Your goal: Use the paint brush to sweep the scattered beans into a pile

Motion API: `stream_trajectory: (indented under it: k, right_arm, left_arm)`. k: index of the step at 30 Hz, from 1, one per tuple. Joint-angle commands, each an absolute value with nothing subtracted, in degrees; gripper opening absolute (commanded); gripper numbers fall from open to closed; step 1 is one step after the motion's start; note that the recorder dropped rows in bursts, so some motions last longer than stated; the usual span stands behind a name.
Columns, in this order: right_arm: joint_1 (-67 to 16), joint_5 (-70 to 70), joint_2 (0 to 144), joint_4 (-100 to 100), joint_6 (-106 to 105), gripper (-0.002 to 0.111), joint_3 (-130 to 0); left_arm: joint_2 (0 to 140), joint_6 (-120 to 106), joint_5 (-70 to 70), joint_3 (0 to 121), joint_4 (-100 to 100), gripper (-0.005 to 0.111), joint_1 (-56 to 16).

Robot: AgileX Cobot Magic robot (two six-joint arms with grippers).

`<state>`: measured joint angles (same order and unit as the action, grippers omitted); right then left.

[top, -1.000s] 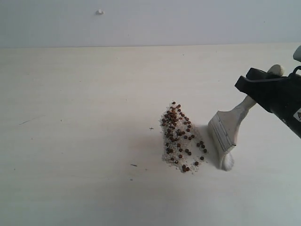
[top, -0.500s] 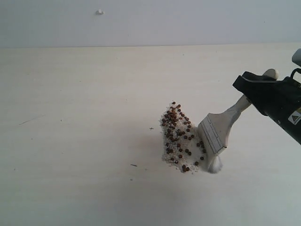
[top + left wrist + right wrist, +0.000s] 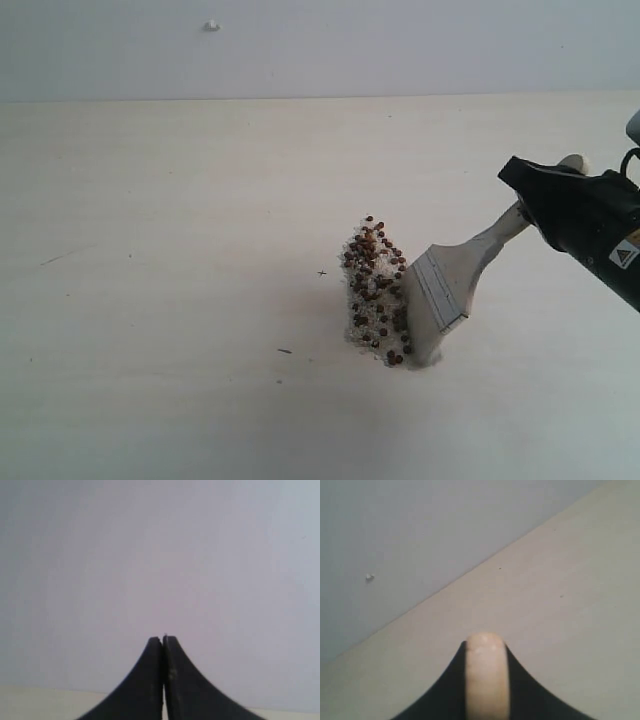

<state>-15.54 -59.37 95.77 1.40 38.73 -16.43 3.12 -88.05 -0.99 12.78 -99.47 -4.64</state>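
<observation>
Pale bench [image 3: 150, 300] carried beans [image 3: 370, 270], seemingly light and roll-prone, against soft bristles of the paint brush [image 3: 440, 288]. Right tool [image 3: 530, 190] clamped its stiff handle, likely the best hold; left tool [image 3: 163, 645] sat closed, empty.

Bright, even, diffuse light falls on a pale table [image 3: 150, 380], and colours look slightly washed out. Only faint, soft shadows sit by the brush [image 3: 450, 285] and beans [image 3: 372, 280]. The exterior view is fairly sharp. In the wrist views, the left gripper [image 3: 163, 642] and right gripper [image 3: 486, 647] sit close to the lens, dark and soft-edged.
</observation>
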Motion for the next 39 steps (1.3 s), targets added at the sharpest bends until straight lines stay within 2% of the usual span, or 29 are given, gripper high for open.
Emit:
stream_trajectory:
  k: [1, 10, 17, 21, 25, 28, 33, 36, 39]
  right_arm:
    - [-15.4, -59.9, 94.5, 0.0, 34.8, 0.000, -16.4]
    - [-15.4, -54.8, 84.6, -0.5, 25.9, 0.000, -16.4]
    - [-15.4, -51.6, 82.7, -2.0, 22.3, 0.000, -16.7]
    - [-15.4, -48.8, 82.7, -7.3, 22.7, 0.000, -20.3]
    - [-15.4, -39.7, 82.7, -16.0, 28.9, 0.000, -26.9]
    - [-15.4, -32.6, 82.7, -26.8, 36.6, 0.000, -32.5]
    - [-13.7, -27.4, 82.7, -57.9, 60.0, 0.000, -41.1]
    - [-9.9, -30.4, 82.7, -79.6, 77.6, 0.000, -45.8]
    - [-4.1, -42.3, 83.4, -93.6, 88.5, 0.000, -49.7]
  left_arm:
    - [3.1, -88.2, -1.1, 12.6, -99.9, 0.000, -4.5]
    - [3.1, -88.2, -1.1, 12.6, -99.9, 0.000, -4.5]
    - [3.1, -88.2, -1.1, 12.6, -99.9, 0.000, -4.5]
    - [3.1, -88.2, -1.1, 12.6, -99.9, 0.000, -4.5]
    - [3.1, -88.2, -1.1, 12.6, -99.9, 0.000, -4.5]
    - [3.1, -88.2, -1.1, 12.6, -99.9, 0.000, -4.5]
    - [3.1, -88.2, -1.1, 12.6, -99.9, 0.000, -4.5]
    - [3.1, -88.2, -1.1, 12.6, -99.9, 0.000, -4.5]
    - [3.1, -88.2, -1.1, 12.6, -99.9, 0.000, -4.5]
